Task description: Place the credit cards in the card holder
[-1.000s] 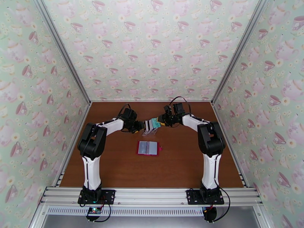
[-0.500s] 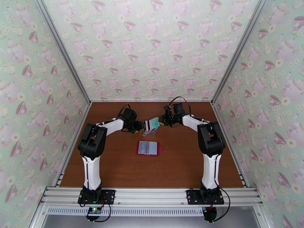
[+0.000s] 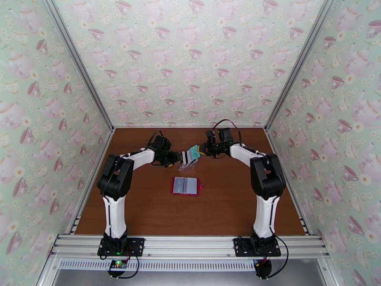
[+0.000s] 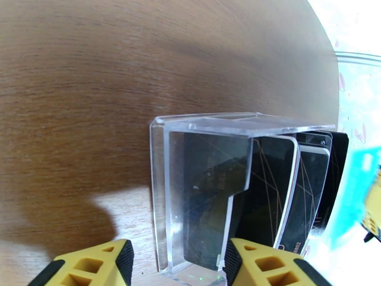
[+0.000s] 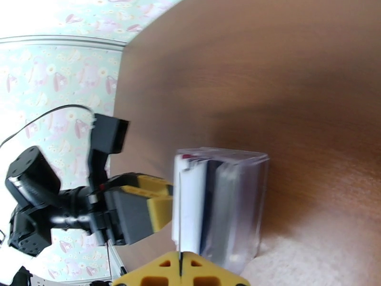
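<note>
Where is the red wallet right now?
In the top view, the red wallet lies open in the middle of the brown table, a little nearer the camera than the clear card rack.

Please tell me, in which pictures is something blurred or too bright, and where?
Left wrist view: the clear rack is sharp, the teal card at the right edge is blurred, the lower right corner is washed out white. Right wrist view: the clear rack looks smeared. Top view: even light, no glare.

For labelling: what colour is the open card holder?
Card holder: red border, pale blue-grey pockets; best in top external view.
</note>
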